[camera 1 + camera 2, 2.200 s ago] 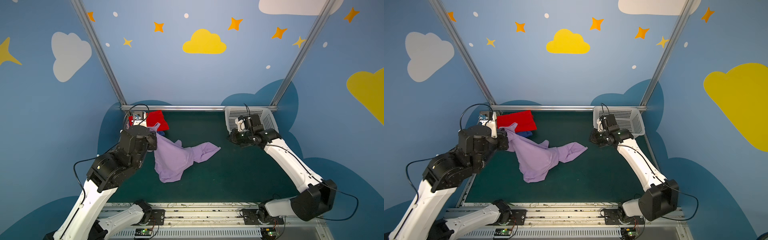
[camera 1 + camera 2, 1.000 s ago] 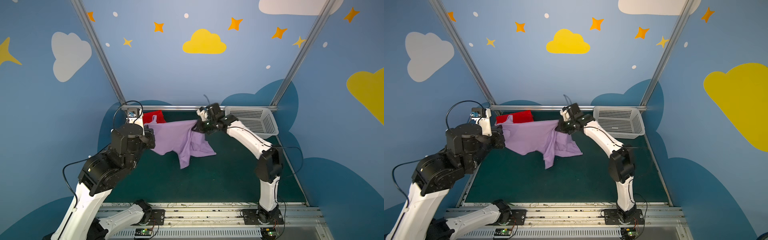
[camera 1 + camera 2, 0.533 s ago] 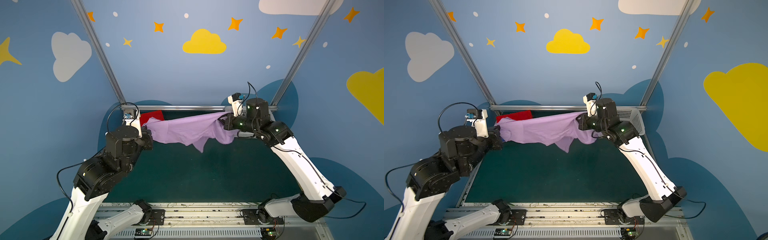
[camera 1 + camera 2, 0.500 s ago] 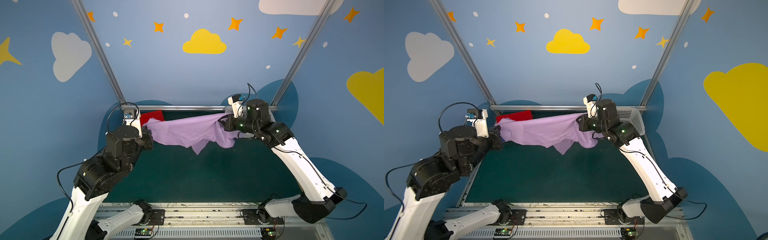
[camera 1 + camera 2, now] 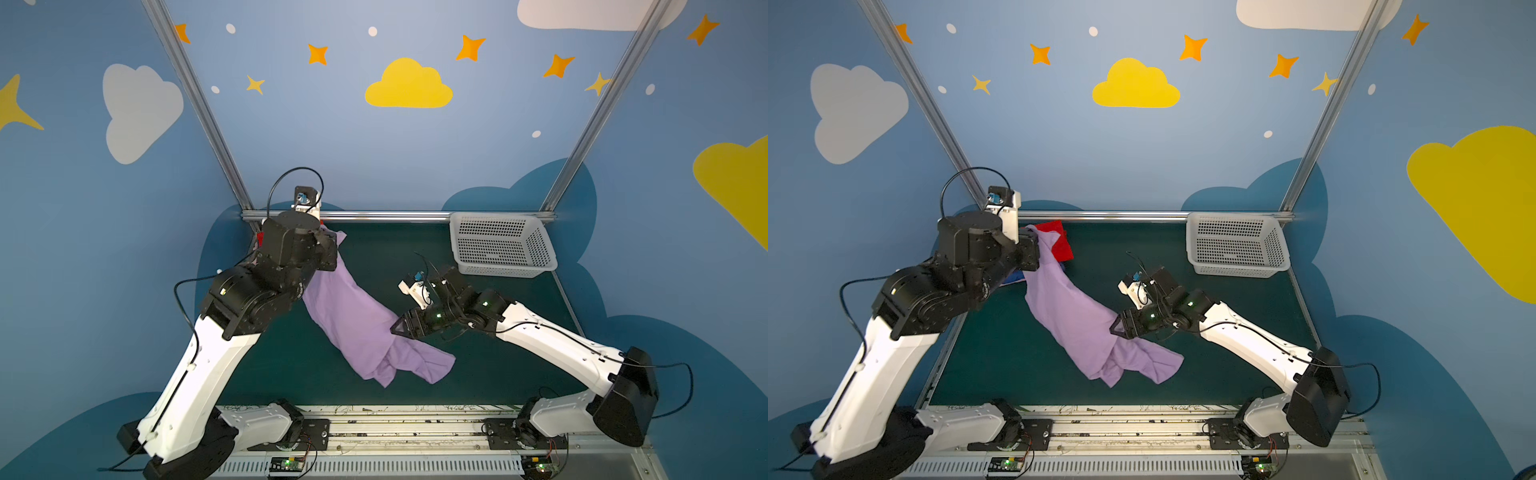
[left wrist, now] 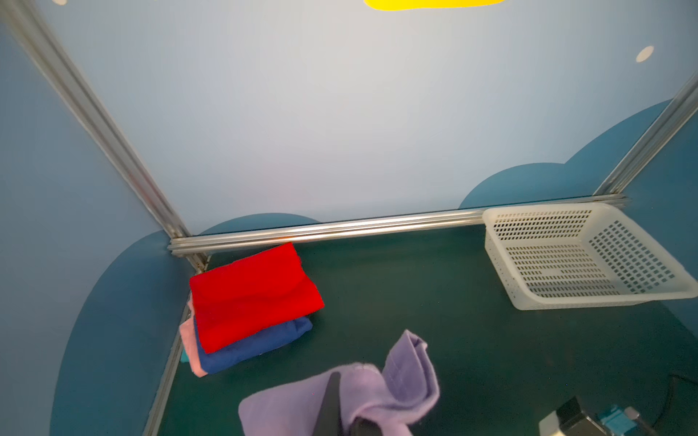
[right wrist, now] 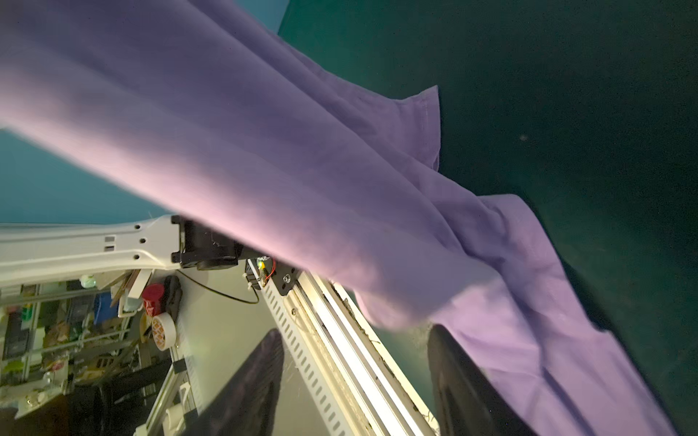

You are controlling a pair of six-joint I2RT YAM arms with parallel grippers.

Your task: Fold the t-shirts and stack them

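The left gripper (image 6: 345, 415) is pinching the lavender t-shirt (image 5: 353, 320) between its jaws; the right gripper (image 7: 355, 334) is gaping open beside it.

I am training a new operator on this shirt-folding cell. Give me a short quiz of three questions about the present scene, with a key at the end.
1. True or false: the left gripper is shut on the lavender t-shirt.
2. Which t-shirt lies on top of the folded stack in the far left corner? A. the red t-shirt B. a green t-shirt C. a white t-shirt
3. Fill in: the jaws of the right gripper stand ____ beside the lavender t-shirt.
Key: 1 true; 2 A; 3 open.
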